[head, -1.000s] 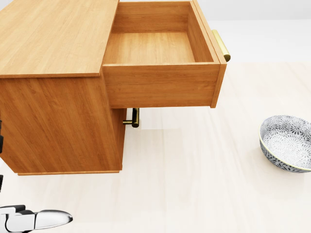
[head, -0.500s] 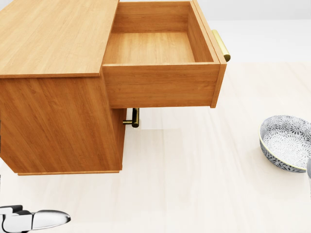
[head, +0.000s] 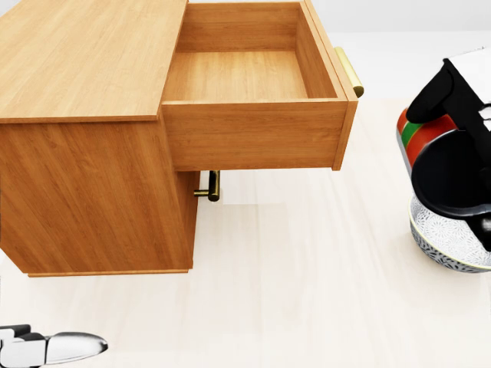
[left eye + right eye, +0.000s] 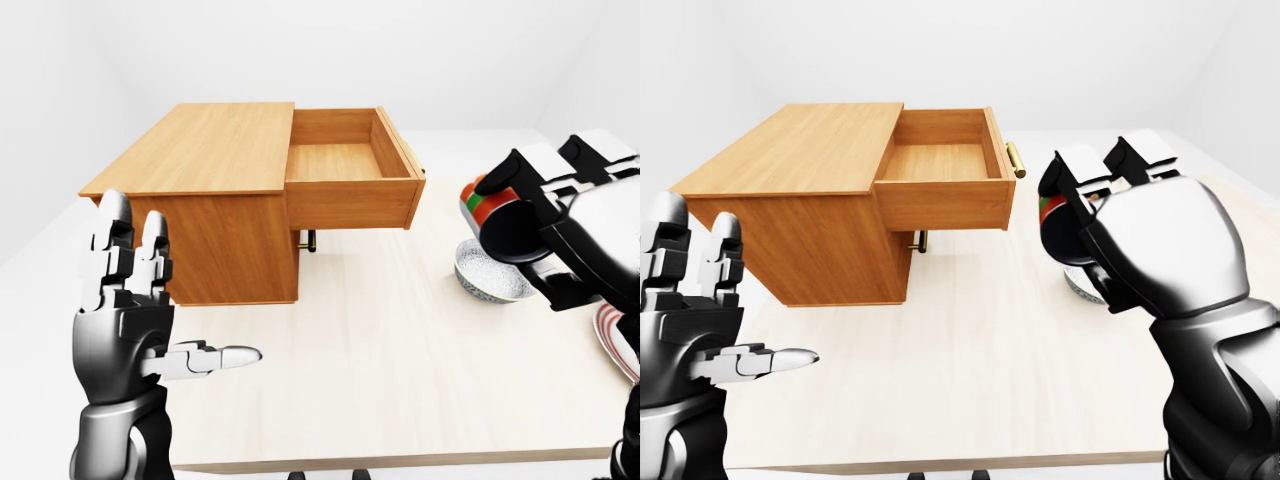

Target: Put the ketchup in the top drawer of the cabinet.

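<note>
Lower left of the left-eye view: left hand raised, palm upright, fingers spread straight up and thumb stuck out sideways to the right, gripping nothing.

Upper left to centre: wooden cabinet standing on the pale worktop, its top drawer pulled fully out toward the right, inside bare, brass handle on the far right face in the head view. Under the drawer, a second brass handle on the lower drawer front.

Right of centre: patterned bowl resting on the worktop, partly covered by the hand above it.

Right edge: right hand lifted above the bowl, fingers wrapped around the ketchup, can lying tilted with its red and green bands facing the drawer, level with the drawer's height and well apart from it. Far right, lower edge: rim of a striped plate, mostly cut off.
</note>
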Tool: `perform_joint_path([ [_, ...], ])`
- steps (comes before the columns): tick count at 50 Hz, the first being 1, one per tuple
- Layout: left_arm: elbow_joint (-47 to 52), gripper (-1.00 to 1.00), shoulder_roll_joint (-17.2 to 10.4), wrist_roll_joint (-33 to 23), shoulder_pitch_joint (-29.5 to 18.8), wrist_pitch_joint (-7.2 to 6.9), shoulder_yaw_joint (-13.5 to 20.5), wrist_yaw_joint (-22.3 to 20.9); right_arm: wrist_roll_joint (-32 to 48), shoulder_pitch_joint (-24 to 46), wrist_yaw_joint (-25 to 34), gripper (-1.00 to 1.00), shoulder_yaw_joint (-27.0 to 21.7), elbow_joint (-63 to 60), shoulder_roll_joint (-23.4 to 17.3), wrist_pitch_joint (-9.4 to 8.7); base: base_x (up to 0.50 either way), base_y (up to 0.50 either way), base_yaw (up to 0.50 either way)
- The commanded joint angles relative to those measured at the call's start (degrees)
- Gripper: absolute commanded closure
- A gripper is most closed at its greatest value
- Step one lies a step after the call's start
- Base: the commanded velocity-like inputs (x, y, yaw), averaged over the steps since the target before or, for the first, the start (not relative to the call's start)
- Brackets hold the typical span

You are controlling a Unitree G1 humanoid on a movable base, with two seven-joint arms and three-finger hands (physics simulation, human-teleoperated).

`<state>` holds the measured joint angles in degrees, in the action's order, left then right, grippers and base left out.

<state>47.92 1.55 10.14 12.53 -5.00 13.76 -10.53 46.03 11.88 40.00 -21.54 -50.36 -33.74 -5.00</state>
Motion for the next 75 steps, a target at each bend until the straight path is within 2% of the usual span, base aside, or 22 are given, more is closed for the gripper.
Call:
perform_joint_path([
  [1, 0.43, -1.00, 0.02, 0.15, -0.02, 0.00, 0.15, -0.02, 1.60, 6.33, 0.00, 1.00, 10.81, -9.62, -0.20, 0.00, 0.00, 0.00, 0.00],
  [8, 0.47, -1.00, 0.13, 0.05, 0.18, 0.00, 0.04, -0.09, 18.92, 8.46, 0.00, 1.00, 17.94, -9.64, 11.20, 0.00, 0.00, 0.00, 0.00],
  [10, 0.52, -1.00, 0.12, -0.04, 0.19, 0.00, -0.06, -0.07, 22.44, 8.13, 0.00, 1.00, 19.88, -9.64, 16.81, 0.00, 0.00, 0.00, 0.00],
  [14, 0.59, -1.00, 0.11, 0.00, 0.22, 0.00, -0.07, -0.11, 25.46, 6.45, 0.00, 1.00, 19.99, -9.64, 25.29, 0.00, 0.00, 0.00, 0.00],
  [18, 0.56, -1.00, 0.14, 0.08, 0.27, 0.00, 0.06, -0.20, 22.28, 4.90, 0.00, 1.00, 19.73, -9.01, 27.53, 0.00, 0.00, 0.00, 0.00],
  [24, 0.48, -1.00, 0.15, -0.02, 0.18, 0.00, -0.09, -0.12, 18.25, 5.62, 0.00, 1.00, 19.29, -7.18, 25.13, 0.00, 0.00, 0.00, 0.00],
  [28, -0.16, -1.00, 0.18, -0.43, 0.36, 0.00, -0.56, -0.15, 16.45, 3.16, 0.00, 1.00, 20.90, -8.66, 25.65, 0.00, 0.00, 0.00, 0.00],
  [47, -0.17, -1.00, 0.13, -0.39, 0.37, 0.00, -0.58, -0.10, 14.68, 2.97, 0.00, 1.00, 21.49, -9.08, 24.39, 0.00, 0.00, 0.00, 0.00],
  [50, -0.46, -1.00, 0.07, -0.48, 0.17, 0.00, -0.62, -0.03, 16.76, 3.00, 0.00, 1.00, 22.74, -7.33, 23.77, 0.00, 0.00, 0.00, 0.00],
  [55, -0.53, -1.00, 0.08, -0.75, 0.52, 0.00, -1.08, -0.09, 19.53, 8.84, 0.00, 1.00, 22.35, -3.89, 22.92, 0.00, 0.00, 0.00, 0.00],
  [62, -0.56, -1.00, 0.05, -0.51, 0.23, 0.00, -0.69, -0.05, 26.42, 21.32, 0.00, 1.00, 20.94, 4.28, 18.69, 0.00, 0.00, 0.00, 0.00],
  [64, -0.73, -1.00, 0.09, -0.73, 0.32, 0.00, -0.99, -0.04, 23.80, 27.60, 0.00, 1.00, 22.35, 8.29, 13.17, 0.00, 0.00, 0.00, 0.00],
  [67, -0.30, -1.00, -0.02, -0.35, 0.18, 0.00, -0.61, 0.00, 18.82, 34.86, 0.00, 1.00, 25.45, 11.25, 7.77, 0.00, 0.00, 0.00, 0.00],
  [72, -0.72, -1.00, -0.07, -0.27, -0.09, 0.00, -0.43, 0.02, 18.00, 41.34, 0.00, 1.00, 24.34, 18.70, 8.32, 0.00, 0.00, 0.00, 0.00],
  [75, -0.72, -1.00, -0.10, -0.22, -0.18, 0.00, -0.40, 0.07, 16.22, 48.65, 0.00, 1.00, 24.60, 25.68, 7.14, 0.00, 0.00, 0.00, 0.00],
])
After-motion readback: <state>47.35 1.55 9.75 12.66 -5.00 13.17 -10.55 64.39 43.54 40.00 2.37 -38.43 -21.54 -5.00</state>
